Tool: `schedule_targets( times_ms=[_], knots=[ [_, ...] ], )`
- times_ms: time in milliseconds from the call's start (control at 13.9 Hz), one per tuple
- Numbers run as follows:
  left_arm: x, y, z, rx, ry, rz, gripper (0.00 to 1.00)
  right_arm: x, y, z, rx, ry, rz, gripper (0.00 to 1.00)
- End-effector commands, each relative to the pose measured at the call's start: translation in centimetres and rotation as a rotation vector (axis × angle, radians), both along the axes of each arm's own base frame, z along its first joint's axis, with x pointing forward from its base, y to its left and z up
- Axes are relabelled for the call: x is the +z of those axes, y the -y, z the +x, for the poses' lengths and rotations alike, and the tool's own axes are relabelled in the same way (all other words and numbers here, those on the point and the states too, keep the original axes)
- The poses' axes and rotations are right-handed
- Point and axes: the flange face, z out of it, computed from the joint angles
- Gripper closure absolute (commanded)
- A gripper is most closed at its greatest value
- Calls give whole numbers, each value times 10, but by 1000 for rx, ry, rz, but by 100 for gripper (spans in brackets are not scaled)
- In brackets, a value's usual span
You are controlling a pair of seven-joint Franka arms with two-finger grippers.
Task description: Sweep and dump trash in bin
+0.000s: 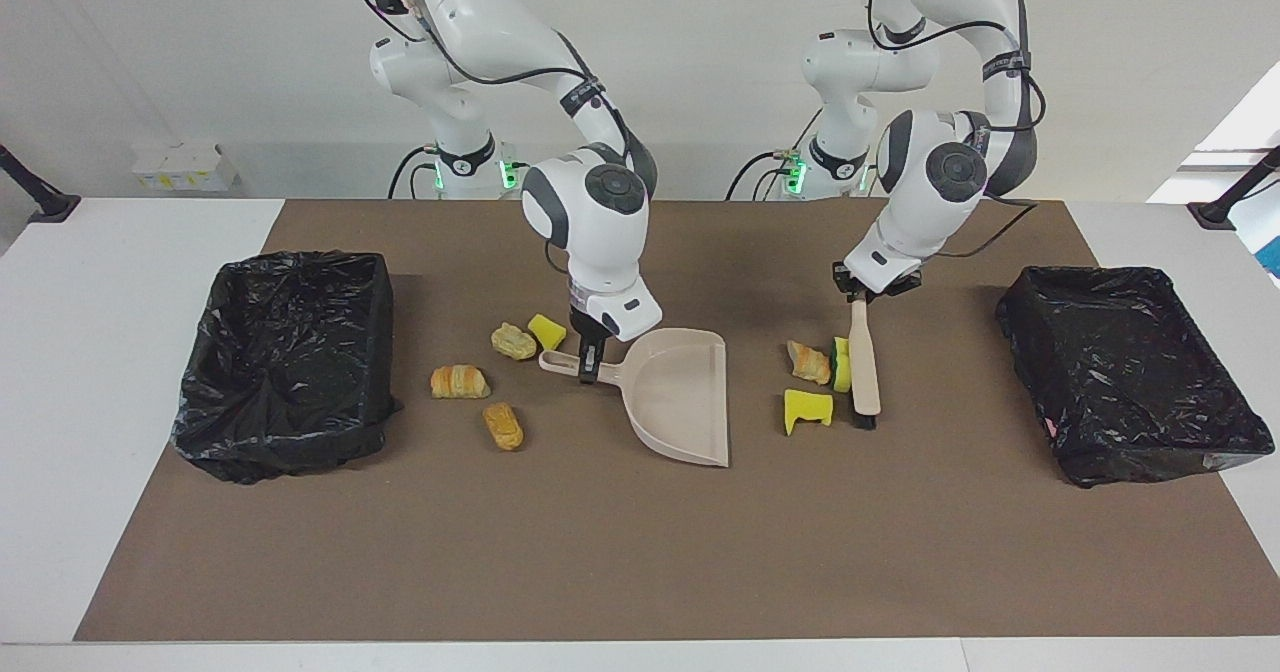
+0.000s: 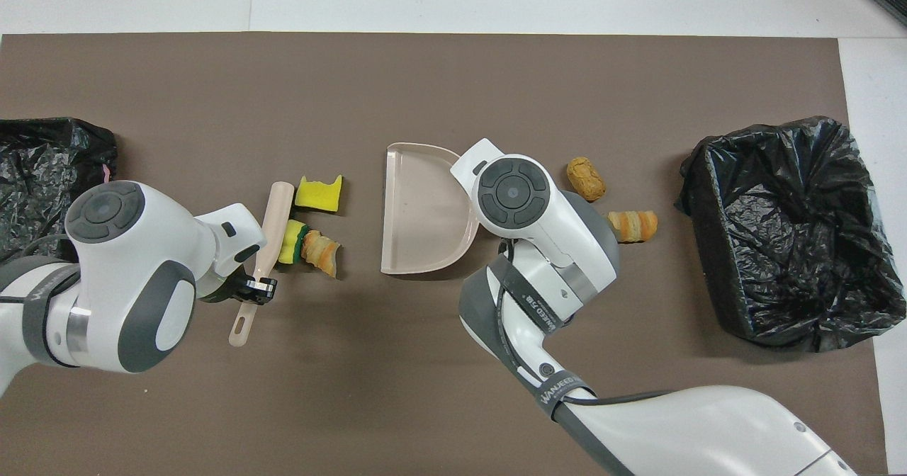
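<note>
Beige brush (image 1: 862, 367), clamped by our left gripper (image 1: 858, 295), should drive the trash (image 1: 812, 362) squarely into the dustpan (image 1: 683, 392) our right gripper (image 1: 588, 365) grips near it.

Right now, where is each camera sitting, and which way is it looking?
Facing view: high across the table, looking at both robots; whole arms show, the right claw on the dustpan, the left claw on the brush.
Overhead view: above the robots' end, looking steeply down; only forearms and wrists show.
Shared: dustpan, brush, trash, both bins.
</note>
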Motion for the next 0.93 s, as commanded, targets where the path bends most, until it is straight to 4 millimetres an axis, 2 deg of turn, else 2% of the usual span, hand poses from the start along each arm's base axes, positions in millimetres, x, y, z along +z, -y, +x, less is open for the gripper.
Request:
schedule_targets(
  times_ms=[0,359,431,503,575,647,719,862],
  knots=[
    [6,35,-9,-56,-12,-20,100,-7,-6,7,34,35,23,100],
    [18,142,-45,-56,48,-139,100,-8,0,11,17,36,32,100],
    [19,154,-49,-39,47,-140,100,-8,0,11,16,35,33,100],
    [31,171,-50,-33,55,-149,100,-10,1,10,18,32,30,100],
    [47,179,-41,-21,64,-172,100,-11,2,10,16,30,29,100],
    [54,181,-31,-7,59,-185,100,-11,3,11,15,29,28,100],
    [72,183,-19,23,80,-206,100,-11,2,10,15,29,28,100],
    [87,180,-12,66,103,-213,100,-12,2,10,17,27,27,100]
  ],
)
